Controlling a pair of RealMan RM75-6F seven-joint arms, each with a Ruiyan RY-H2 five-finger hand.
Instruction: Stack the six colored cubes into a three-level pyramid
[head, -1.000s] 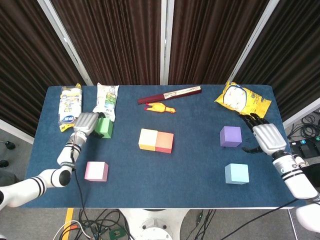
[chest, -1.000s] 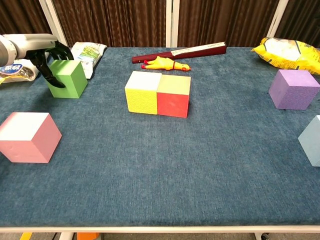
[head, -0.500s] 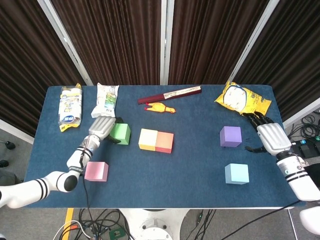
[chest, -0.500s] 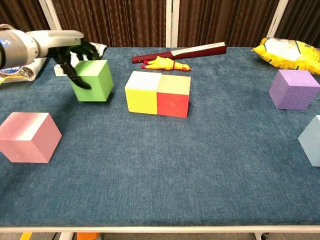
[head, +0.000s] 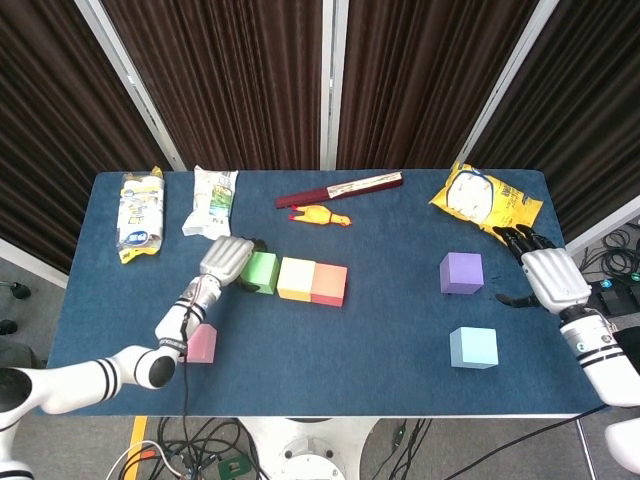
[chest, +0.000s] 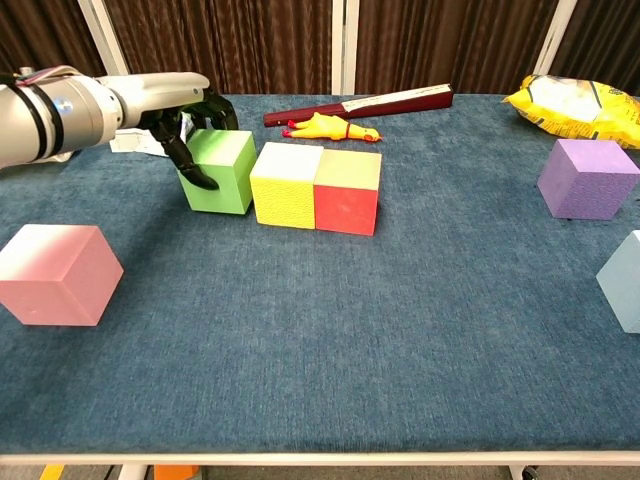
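Right now my left hand's fingers (chest: 190, 160) wrap the green cube (chest: 222, 170), holding it just left of the yellow cube, so green, yellow and red (chest: 347, 190) make the base row at mid-bench. My left hand (head: 226, 262) grips from the outer side, leaving the gap clear. Pink (chest: 55, 272) waits near the front-left edge. My right hand (head: 546, 275) hangs open beside purple (head: 461, 273); blue (head: 473, 347) sits nearer the front-right corner.

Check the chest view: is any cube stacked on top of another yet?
No. The green cube, yellow cube and red cube sit side by side on the table, nothing resting on them.
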